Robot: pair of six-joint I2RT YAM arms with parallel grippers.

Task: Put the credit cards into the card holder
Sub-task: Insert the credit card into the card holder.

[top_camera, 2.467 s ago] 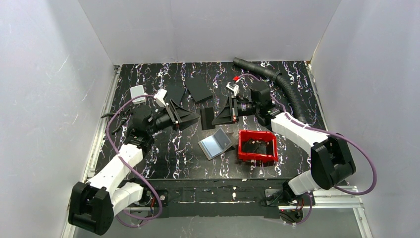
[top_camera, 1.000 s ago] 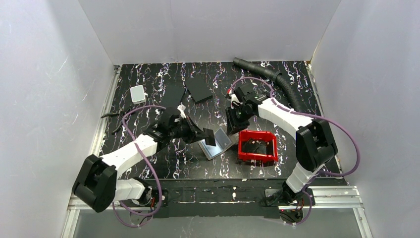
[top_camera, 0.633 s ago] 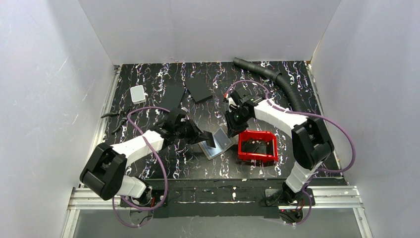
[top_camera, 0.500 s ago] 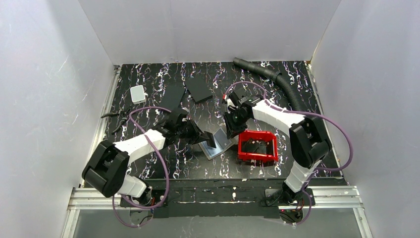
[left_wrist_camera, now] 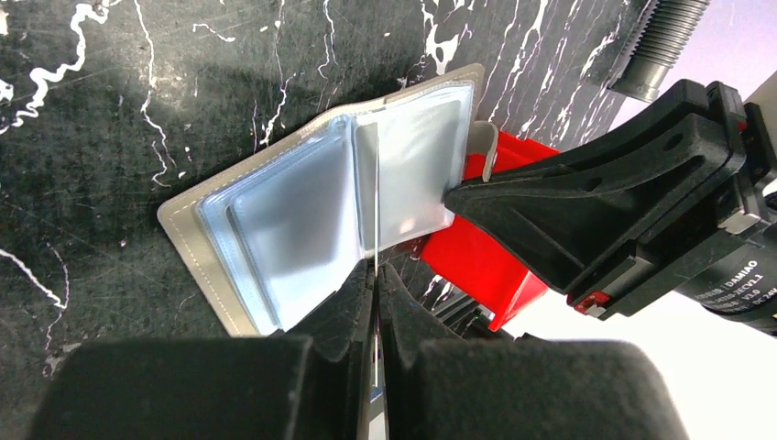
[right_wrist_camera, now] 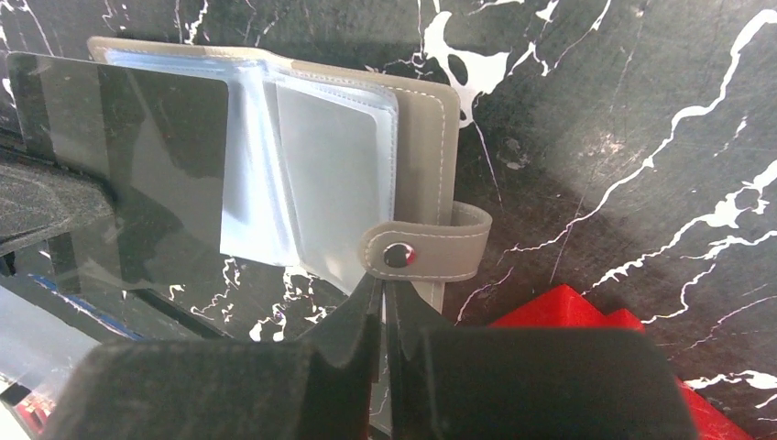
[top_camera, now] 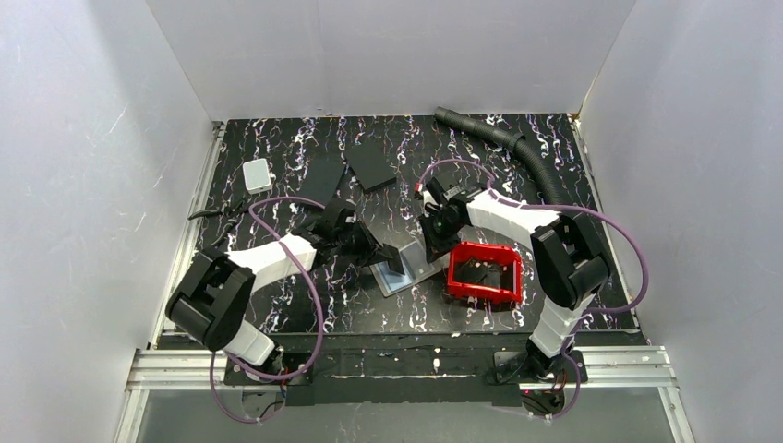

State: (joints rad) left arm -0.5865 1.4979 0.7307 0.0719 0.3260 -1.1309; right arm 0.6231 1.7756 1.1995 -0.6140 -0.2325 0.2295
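Top external: right hand [right_wrist_camera: 383, 295] touches card holder's edge (jaws shut); left hand [left_wrist_camera: 377, 280] pinches credit card [right_wrist_camera: 156, 165].

Card holder [top_camera: 417, 270] lying open at centre of the table [top_camera: 277, 305] in the top view. Tray [top_camera: 485, 247] sitting just right of it.

Left gripper [left_wrist_camera: 377, 275] reaching in from the left over the holder's lower-left half. It is carrying a card [right_wrist_camera: 137, 174] on edge between its fingers, above the fold.

Right gripper [right_wrist_camera: 385, 289] reaching in from the upper right. Its tips are meeting the holder's right edge directly under the snap tab [right_wrist_camera: 423, 254], which is sticking out rightward.

Two slabs [top_camera: 323, 177] [top_camera: 370, 166] lying side by side at upper centre. Small box [top_camera: 257, 173] sitting left of them. Hose [top_camera: 517, 146] running along the upper right, behind the tray.
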